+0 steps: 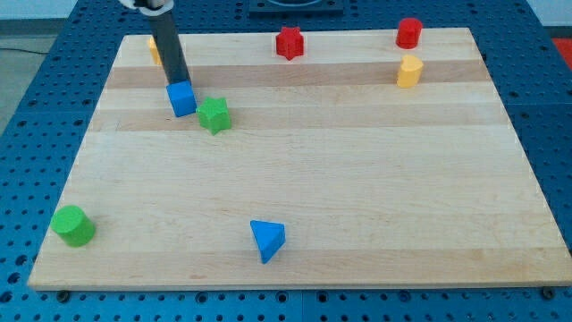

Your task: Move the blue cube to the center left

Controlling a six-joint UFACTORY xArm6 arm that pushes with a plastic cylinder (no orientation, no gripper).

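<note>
Camera view: blue cube [182, 99] touches my tip [180, 85], the gripperless rod tool's end.

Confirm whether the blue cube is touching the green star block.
Yes, it seems so: the blue cube sits just to the view's left of the green star, with no strip of board visible between them; my tip is at the cube's top edge.

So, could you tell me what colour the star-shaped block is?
Green star, clearest in the camera view.
</note>
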